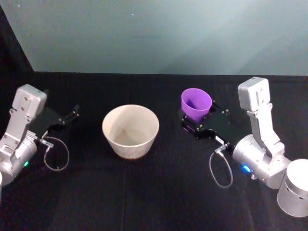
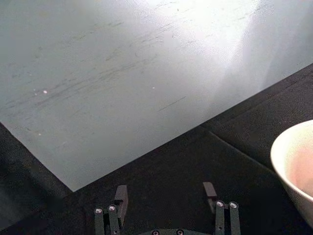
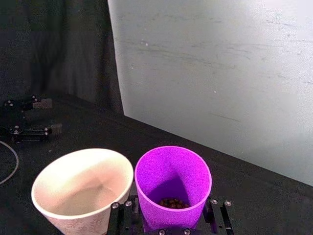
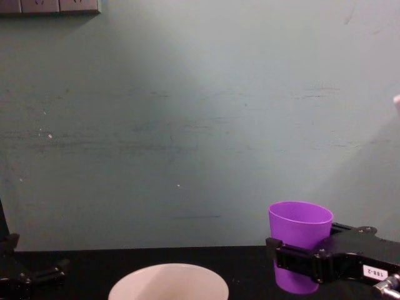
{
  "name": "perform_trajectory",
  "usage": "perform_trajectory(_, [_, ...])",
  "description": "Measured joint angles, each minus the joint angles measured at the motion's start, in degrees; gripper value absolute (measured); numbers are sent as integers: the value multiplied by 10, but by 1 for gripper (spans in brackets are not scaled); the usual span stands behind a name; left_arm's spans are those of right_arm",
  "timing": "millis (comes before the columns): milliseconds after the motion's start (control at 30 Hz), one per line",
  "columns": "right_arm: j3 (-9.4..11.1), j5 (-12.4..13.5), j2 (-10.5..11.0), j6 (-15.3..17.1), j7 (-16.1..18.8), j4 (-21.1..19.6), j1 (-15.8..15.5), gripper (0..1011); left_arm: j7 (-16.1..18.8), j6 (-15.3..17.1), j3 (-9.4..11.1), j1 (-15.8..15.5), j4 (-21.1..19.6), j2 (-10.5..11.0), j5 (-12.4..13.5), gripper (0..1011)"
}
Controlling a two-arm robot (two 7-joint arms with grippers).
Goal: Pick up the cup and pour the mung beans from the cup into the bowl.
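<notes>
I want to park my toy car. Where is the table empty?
The table is bare in front of the bowl, along the near edge, and between the bowl and the left end effector. It is crowded right of the bowl, where the right end effector grips the cup.

- Left arm (image 1: 21, 130), left edge of the frame: silver-grey metal, a boxy link above a rounded joint housing with a small green light.
- Right arm (image 1: 260, 144), lower right: the same silver-grey, with a blue light and a large plain cylinder in the corner.
- A thin grey cable (image 1: 55, 156) loops at each wrist.
- Left gripper (image 1: 75, 111): flat, black, with slender fingers and silver screw heads (image 2: 99, 210).
- Right gripper (image 1: 203, 115): black, with a white label (image 4: 372, 272) bearing printed digits.
</notes>
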Motion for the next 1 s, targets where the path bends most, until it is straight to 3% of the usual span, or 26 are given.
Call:
perform_trajectory(567, [0,0,0,0,0,0,0,717,0,0,0,0,0,0,0,1000])
perform_trajectory(700, [-3,-11,-1,1,0,-1,4,717,0,0,0,0,0,0,0,1000])
perform_trajectory(833, [-17,-47,6,1,-3,-9,11,717,0,0,0,0,0,0,0,1000])
perform_trajectory(933, [-33,-87,13,2,-10,-18,19,717,0,0,0,0,0,0,0,1000])
perform_trajectory(1000, [-49,-128,19,6,-18,-25,28,717,0,0,0,0,0,0,0,1000])
